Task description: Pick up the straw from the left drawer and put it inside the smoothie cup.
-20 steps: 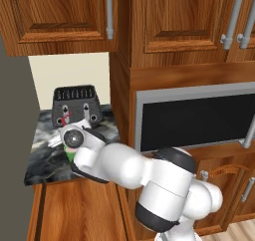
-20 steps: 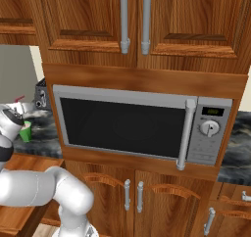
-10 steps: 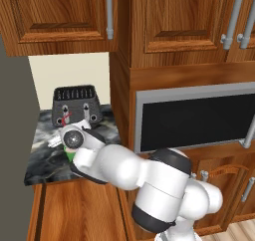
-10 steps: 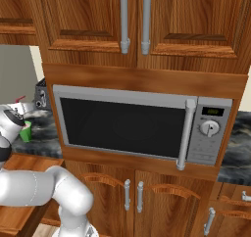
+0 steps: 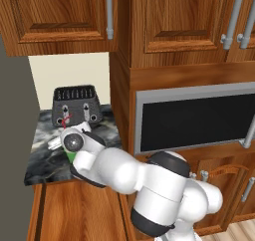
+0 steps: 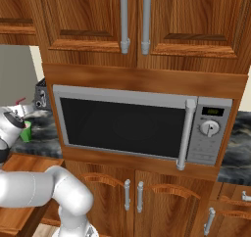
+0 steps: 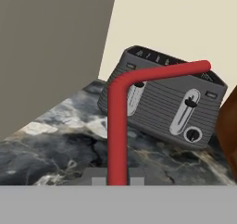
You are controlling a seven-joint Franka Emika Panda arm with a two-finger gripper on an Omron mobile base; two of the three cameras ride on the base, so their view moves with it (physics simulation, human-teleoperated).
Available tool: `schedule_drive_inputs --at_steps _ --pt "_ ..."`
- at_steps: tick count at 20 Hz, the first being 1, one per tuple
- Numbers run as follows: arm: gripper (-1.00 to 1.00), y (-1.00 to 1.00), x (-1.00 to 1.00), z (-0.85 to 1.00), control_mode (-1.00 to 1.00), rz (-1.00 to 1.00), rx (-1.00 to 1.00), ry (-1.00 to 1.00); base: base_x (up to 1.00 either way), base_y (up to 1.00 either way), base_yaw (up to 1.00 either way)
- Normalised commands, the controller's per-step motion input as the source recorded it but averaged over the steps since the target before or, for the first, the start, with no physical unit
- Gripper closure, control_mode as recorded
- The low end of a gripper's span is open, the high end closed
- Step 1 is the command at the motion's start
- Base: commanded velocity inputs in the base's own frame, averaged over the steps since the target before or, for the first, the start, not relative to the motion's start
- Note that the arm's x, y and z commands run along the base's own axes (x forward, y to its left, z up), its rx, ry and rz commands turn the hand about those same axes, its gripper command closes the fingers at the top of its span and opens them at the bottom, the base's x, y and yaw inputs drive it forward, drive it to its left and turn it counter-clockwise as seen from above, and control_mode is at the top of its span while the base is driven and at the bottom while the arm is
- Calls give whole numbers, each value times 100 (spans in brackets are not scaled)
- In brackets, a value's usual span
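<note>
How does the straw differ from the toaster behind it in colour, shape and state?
The straw is red; the toaster is dark grey. The straw is a thin bent tube, the toaster a wide ribbed box with slots. The straw is held between the gripper's fingertips above the counter; the toaster stands on it.

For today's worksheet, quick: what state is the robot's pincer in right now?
Pincer: closed on the red straw, which rises between its tips and bends over in front of the toaster.
</note>
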Motion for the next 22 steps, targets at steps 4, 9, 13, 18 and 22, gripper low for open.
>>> schedule_drive_inputs --at_steps 4,9,13,18,22 --pt "100 1 0 -1 -100 0 0 0 0 0 0" --pt "100 10 6 0 -100 0 0 0 0 0 0" --pt "100 16 13 0 -100 0 0 -2 0 0 0" --pt "100 17 12 0 -100 0 0 -4 0 0 0" --pt "-100 7 3 0 -100 0 0 -4 0 0 0"
